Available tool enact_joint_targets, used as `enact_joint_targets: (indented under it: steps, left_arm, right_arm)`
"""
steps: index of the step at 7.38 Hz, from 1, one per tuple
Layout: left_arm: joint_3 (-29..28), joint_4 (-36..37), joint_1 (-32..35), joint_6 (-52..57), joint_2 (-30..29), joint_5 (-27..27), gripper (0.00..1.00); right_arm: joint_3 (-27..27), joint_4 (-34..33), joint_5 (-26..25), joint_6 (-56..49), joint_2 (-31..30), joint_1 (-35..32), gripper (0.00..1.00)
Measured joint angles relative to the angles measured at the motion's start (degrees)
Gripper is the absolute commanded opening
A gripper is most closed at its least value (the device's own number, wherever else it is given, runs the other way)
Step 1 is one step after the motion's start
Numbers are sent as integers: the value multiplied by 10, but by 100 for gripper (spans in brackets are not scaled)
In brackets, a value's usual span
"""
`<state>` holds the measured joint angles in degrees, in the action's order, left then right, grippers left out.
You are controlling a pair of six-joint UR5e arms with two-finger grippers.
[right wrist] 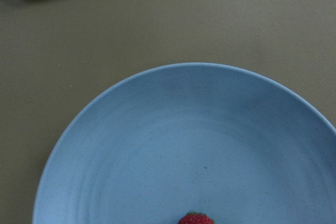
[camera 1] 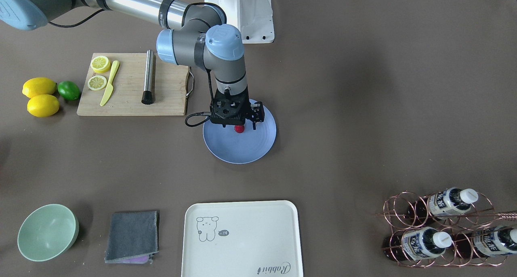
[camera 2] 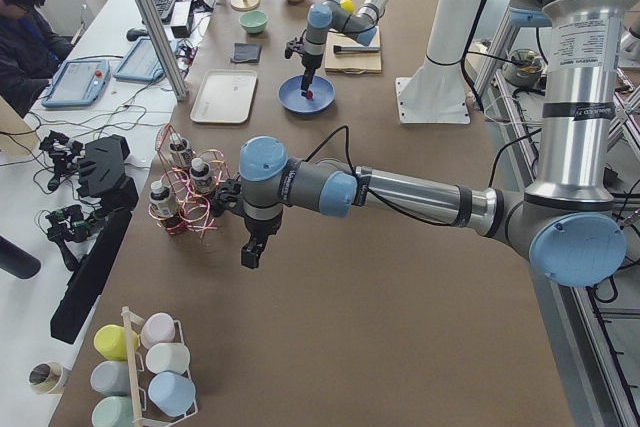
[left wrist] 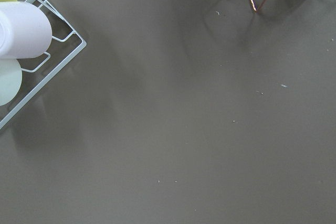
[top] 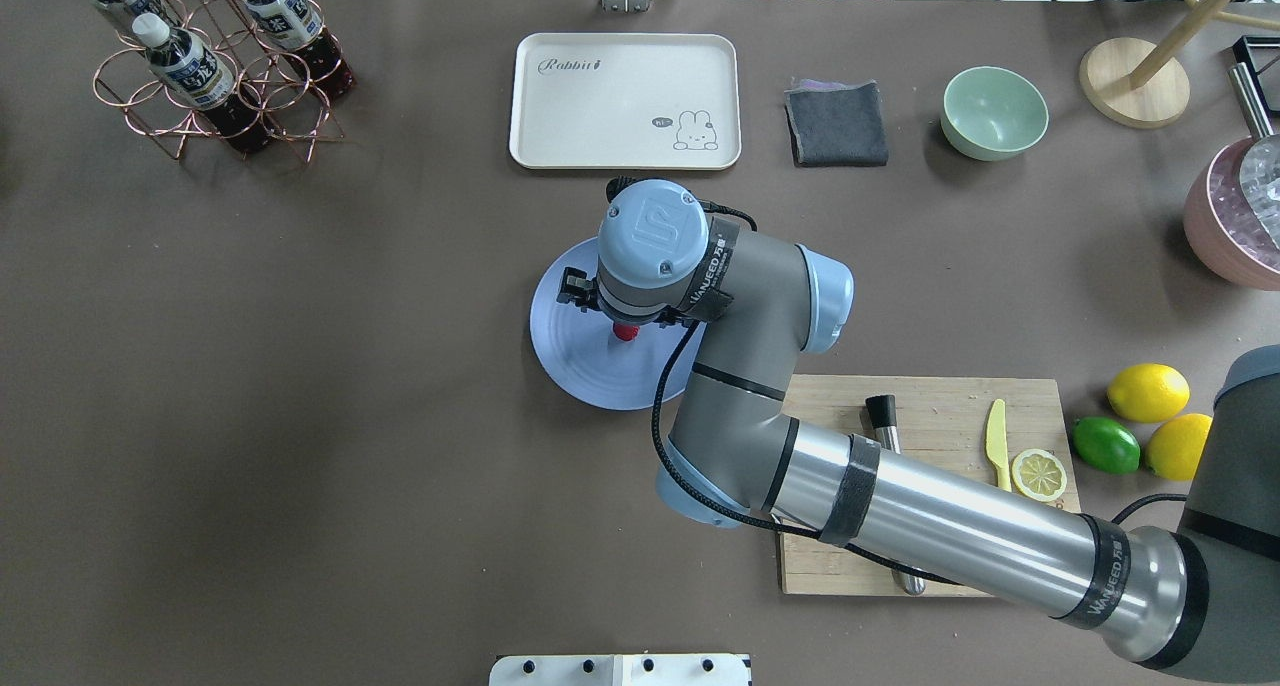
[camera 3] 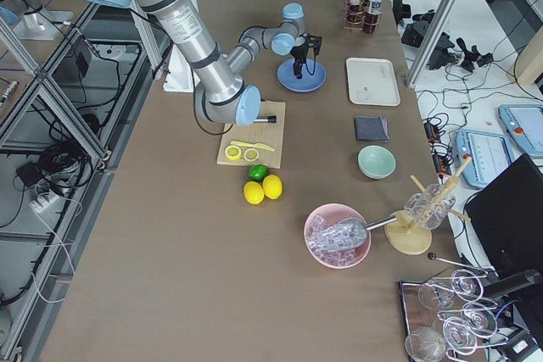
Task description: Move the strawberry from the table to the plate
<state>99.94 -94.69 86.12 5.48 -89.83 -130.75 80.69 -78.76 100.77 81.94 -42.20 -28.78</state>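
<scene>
The strawberry (camera 1: 239,128) is a small red berry on the middle of the periwinkle-blue plate (camera 1: 242,152). My right gripper (camera 1: 243,124) points straight down right over it. Its fingertips are apart, and the berry rests on the plate. The right wrist view shows the plate (right wrist: 157,129) close below, with the strawberry (right wrist: 196,218) at the bottom edge. My left gripper (camera 2: 250,255) hangs over bare table (camera 2: 330,327) near the bottle rack. It shows only in the left side view, so I cannot tell its state.
A cutting board (camera 1: 129,103) with lemon slices, a yellow knife and a metal muddler lies beside the plate. Two lemons (camera 1: 39,87) and a lime (camera 1: 69,90) sit past it. A cream tray (camera 1: 242,236), grey cloth (camera 1: 132,236), mint bowl (camera 1: 47,231) and copper bottle rack (camera 1: 440,228) line the far side.
</scene>
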Motion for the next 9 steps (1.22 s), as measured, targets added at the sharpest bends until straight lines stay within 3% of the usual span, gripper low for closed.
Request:
enact_joint_targets:
  steps: [3,7,9]
  left_arm:
    - [-16,5,19,2,0,0,98]
    - [-32,5,50,2,14,-25,98]
    - [-36,3,53,2,14,-41,98]
  right_arm:
    - [65,-6,70,-84,-67,-74,100]
    - [202,-60,208,-333,-255,-249,100]
    - [243,-84,269,-454,-344,-345,100]
